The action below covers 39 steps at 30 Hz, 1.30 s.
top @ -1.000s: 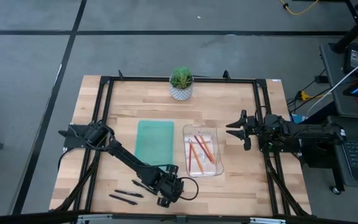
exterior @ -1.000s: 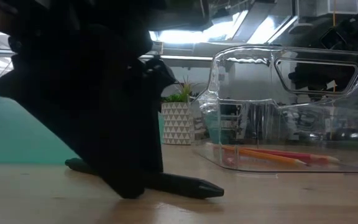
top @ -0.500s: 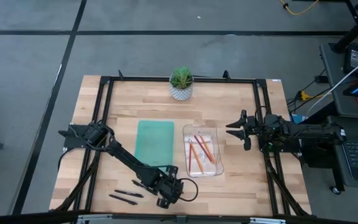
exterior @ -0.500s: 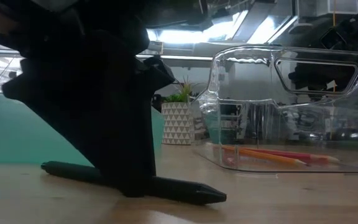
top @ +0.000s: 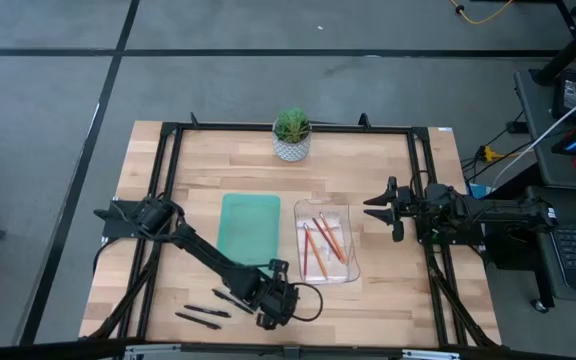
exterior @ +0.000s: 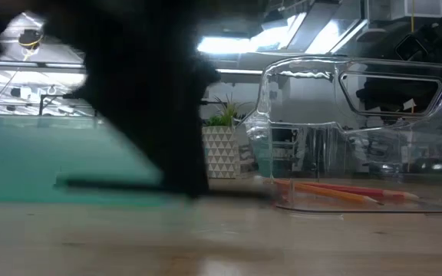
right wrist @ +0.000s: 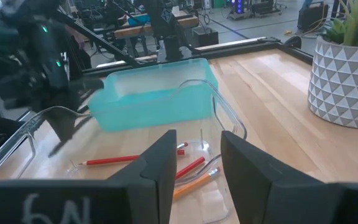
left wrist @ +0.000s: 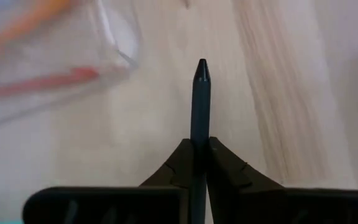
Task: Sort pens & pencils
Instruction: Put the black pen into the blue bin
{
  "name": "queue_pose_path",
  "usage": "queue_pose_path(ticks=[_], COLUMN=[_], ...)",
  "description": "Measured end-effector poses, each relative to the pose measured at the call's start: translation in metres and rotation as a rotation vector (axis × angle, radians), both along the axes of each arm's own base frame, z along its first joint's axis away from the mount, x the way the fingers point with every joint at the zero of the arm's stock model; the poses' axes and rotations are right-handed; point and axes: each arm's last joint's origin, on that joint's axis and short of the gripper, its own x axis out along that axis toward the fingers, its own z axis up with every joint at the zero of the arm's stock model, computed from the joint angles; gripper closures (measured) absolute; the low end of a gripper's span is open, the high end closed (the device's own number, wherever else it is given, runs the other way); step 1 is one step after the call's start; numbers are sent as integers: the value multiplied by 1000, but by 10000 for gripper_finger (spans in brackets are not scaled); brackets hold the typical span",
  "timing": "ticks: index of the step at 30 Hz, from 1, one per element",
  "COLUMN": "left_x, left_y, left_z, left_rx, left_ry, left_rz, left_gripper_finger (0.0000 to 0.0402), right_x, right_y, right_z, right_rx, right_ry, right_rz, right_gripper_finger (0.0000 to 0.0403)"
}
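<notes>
Worktop [top: 198, 160]: I see a pale wood top in a black frame; everything below sits on it.
Teal bin [top: 249, 229]: I place it at mid-worktop, just beside the clear bin, on the left arm's side.
Clear bin [top: 347, 274]: I place it near the worktop's centre, toward the right arm's side; it holds the pencils.
Potted plant [top: 291, 133]: I find it at the middle of the far edge.
Left claw [top: 280, 303]: I find it low near the front edge, close to the clear bin's front corner, its fingers [left wrist: 180, 163] clamped on one pen [left wrist: 200, 99] whose tip points forward past them. In the low view the pen looks clear of the wood, though that view is blurred.
Right claw [top: 377, 208]: I see it waiting by the right edge, beside the clear bin, jaws parted and holding nothing.
Pencils [top: 324, 240]: four orange and red sticks lie inside the clear bin.
Other pens [top: 204, 315]: three lie loose near the front edge, toward the front-left corner.
</notes>
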Motion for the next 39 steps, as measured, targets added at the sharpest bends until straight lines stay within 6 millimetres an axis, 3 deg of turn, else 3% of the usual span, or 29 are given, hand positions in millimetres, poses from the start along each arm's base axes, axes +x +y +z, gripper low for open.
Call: queue_pose_path(ticks=[10,18,25,30,36,39], left_x=[6,-8,-19,-23,-56,-74], left_y=[-10,-6,32,59,102,123], left_z=[59,102,130,153,173,168], left_rx=[-29,-26,140,66,-7,-50], left_ry=[21,116,209,177,105,42], left_rz=[29,247,513,597,898,1072], left_gripper_finger=[386,386,386,386,386,386], right_x=[0,0,0,0,0,0], right_y=[0,0,0,0,0,0], right_z=[0,0,0,0,1,2], right_rx=[9,39,78,81,98,101], right_ry=[0,-1,-3,-5,-13,-21], right_rz=[-1,-5,-10,-10,-12,-12], right_gripper_finger=[276,276,276,276,276,276])
